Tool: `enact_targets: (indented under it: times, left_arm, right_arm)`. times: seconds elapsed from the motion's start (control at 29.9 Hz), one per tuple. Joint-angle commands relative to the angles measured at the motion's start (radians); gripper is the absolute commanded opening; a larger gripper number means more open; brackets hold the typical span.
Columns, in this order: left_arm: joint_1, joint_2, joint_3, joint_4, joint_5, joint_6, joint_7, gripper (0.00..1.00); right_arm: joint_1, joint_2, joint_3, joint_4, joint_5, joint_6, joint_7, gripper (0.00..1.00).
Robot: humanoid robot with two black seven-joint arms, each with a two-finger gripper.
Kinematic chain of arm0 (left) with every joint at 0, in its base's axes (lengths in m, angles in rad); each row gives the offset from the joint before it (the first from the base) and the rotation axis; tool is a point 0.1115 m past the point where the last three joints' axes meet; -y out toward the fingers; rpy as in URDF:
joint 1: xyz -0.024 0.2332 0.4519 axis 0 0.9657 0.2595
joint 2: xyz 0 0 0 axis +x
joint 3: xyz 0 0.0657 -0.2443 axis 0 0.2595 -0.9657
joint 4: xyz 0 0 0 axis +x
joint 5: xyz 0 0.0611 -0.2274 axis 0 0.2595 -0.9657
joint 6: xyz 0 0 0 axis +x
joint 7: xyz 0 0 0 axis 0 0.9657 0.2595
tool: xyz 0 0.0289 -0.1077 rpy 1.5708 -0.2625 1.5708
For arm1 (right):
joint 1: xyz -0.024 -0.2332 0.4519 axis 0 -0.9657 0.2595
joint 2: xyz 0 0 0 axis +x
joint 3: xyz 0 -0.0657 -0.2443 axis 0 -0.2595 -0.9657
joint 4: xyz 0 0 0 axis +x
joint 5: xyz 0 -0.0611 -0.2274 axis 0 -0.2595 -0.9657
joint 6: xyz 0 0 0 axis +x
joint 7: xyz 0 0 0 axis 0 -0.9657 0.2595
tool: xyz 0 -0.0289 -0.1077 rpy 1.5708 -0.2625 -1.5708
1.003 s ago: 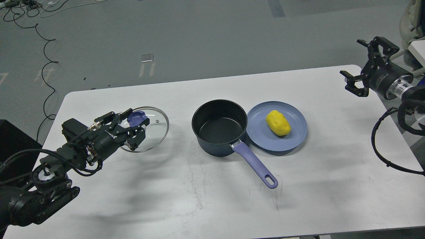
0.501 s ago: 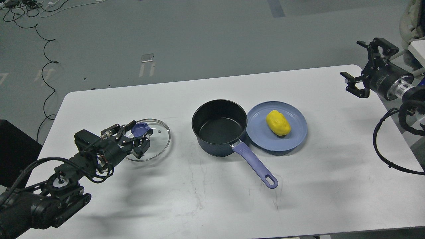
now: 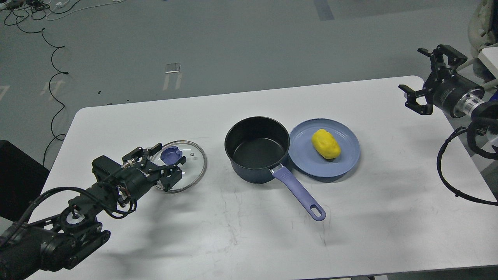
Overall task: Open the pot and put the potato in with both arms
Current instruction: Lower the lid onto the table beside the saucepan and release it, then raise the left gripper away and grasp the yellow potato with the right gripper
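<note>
The dark pot stands open and empty at the table's middle, its purple handle pointing to the front right. Its glass lid with a blue knob lies flat on the table to the pot's left. My left gripper is open, its fingers spread on either side of the knob and over the lid's left part. The yellow potato lies on a blue plate that touches the pot's right side. My right gripper is open and empty, held above the table's far right corner.
The white table has bare surface in front of the pot and plate. A black cable loop hangs from my right arm over the right edge. Cables lie on the floor at the far left.
My left gripper lowered the lid to the table and moved it right, toward the pot, then opened off the knob. The right arm has barely moved.
</note>
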Motion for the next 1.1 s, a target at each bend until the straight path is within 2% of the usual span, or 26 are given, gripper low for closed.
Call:
enact_targets:
  times: [0.0, 0.1, 0.17, 0.2, 0.3, 0.37, 0.43, 0.57, 0.63, 0.84, 0.94, 1.07]
  left_arm:
    - [-0.015, -0.004, -0.009, -0.008, -0.093, 0.001, -0.014, 0.98]
    - [-0.075, 0.002, -0.010, -0.015, -0.260, 0.001, -0.046, 0.98]
    - [-0.174, 0.011, -0.009, -0.015, -0.462, -0.016, -0.079, 0.98]
    - [-0.199, 0.012, -0.009, -0.015, -0.518, -0.023, -0.080, 0.98]
    - [-0.312, 0.010, -0.015, -0.015, -0.788, -0.098, -0.079, 0.98]
    - [-0.388, 0.010, -0.017, -0.015, -1.021, -0.190, -0.068, 0.98]
    - [-0.457, 0.005, -0.010, -0.014, -1.277, -0.259, -0.031, 0.98]
    - [-0.489, 0.002, -0.020, -0.012, -1.390, -0.281, 0.021, 0.98]
    - [-0.491, -0.001, -0.023, -0.014, -1.414, -0.313, 0.035, 0.98]
    - [-0.477, -0.002, -0.055, -0.014, -1.439, -0.342, 0.035, 0.98]
    - [-0.477, 0.001, -0.055, -0.014, -1.442, -0.338, 0.036, 0.98]
    - [-0.487, 0.010, -0.056, -0.012, -1.440, -0.336, 0.036, 0.98]
  right_arm:
    - [0.001, -0.006, 0.000, 0.028, 0.000, 0.003, 0.000, 1.00]
    - [0.004, -0.031, -0.014, 0.074, -0.020, 0.008, 0.000, 1.00]
    - [0.048, -0.066, -0.067, 0.143, -0.069, 0.008, 0.003, 1.00]
    - [0.068, -0.075, -0.089, 0.161, -0.098, 0.008, 0.006, 1.00]
    - [0.154, -0.113, -0.194, 0.232, -0.263, 0.008, 0.026, 1.00]
    - [0.219, -0.143, -0.282, 0.273, -0.455, 0.008, 0.054, 1.00]
    - [0.289, -0.160, -0.387, 0.312, -0.729, 0.008, 0.121, 1.00]
    - [0.328, -0.163, -0.501, 0.344, -1.072, -0.012, 0.166, 1.00]
    - [0.328, -0.160, -0.572, 0.364, -1.268, -0.020, 0.207, 1.00]
    - [0.325, -0.138, -0.667, 0.327, -1.331, -0.045, 0.212, 0.98]
    - [0.317, -0.081, -0.709, 0.312, -1.347, -0.060, 0.212, 0.98]
    - [0.317, 0.001, -0.796, 0.209, -1.351, -0.124, 0.212, 0.98]
